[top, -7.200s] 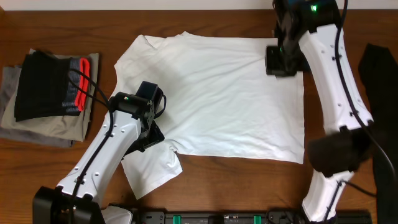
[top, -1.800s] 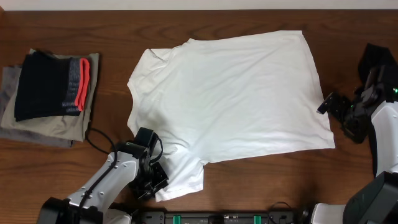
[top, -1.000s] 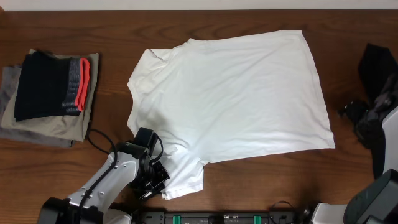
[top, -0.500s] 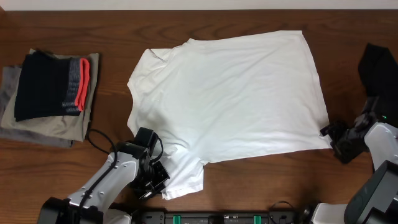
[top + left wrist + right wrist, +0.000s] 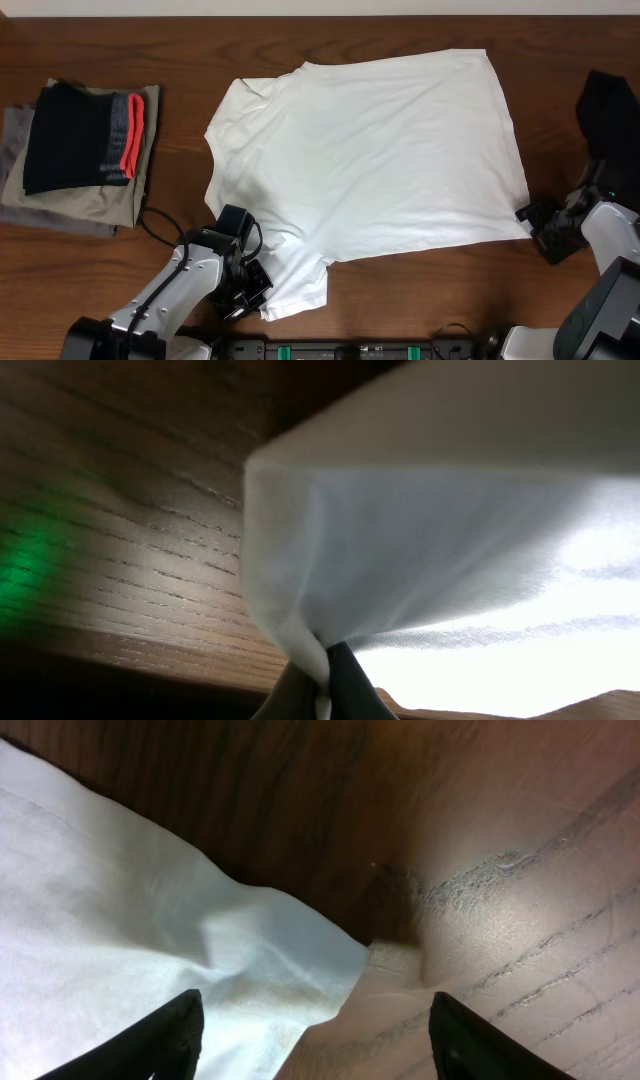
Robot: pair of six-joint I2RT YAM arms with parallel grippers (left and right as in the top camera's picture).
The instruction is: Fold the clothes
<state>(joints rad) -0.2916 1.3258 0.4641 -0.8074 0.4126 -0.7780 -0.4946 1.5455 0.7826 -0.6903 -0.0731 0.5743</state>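
A white T-shirt (image 5: 370, 150) lies spread flat on the wooden table, collar to the left. My left gripper (image 5: 258, 290) is shut on the edge of the near sleeve (image 5: 295, 285), at the shirt's lower left. In the left wrist view the sleeve fabric (image 5: 400, 540) bunches into the closed fingertips of that gripper (image 5: 325, 695). My right gripper (image 5: 530, 218) stands open at the shirt's lower right hem corner. In the right wrist view that corner (image 5: 290, 955) lies on the wood between the spread fingers (image 5: 165, 1040), which do not touch it.
A stack of folded clothes (image 5: 85, 150) sits at the table's left side, topped by a black piece with a red band. A dark garment (image 5: 605, 110) lies at the right edge. A black rail (image 5: 350, 350) runs along the front edge.
My right gripper has come down from the shirt's upper right to its lower right corner, its jaws narrowing a little. The left gripper has come down and shut on the sleeve.
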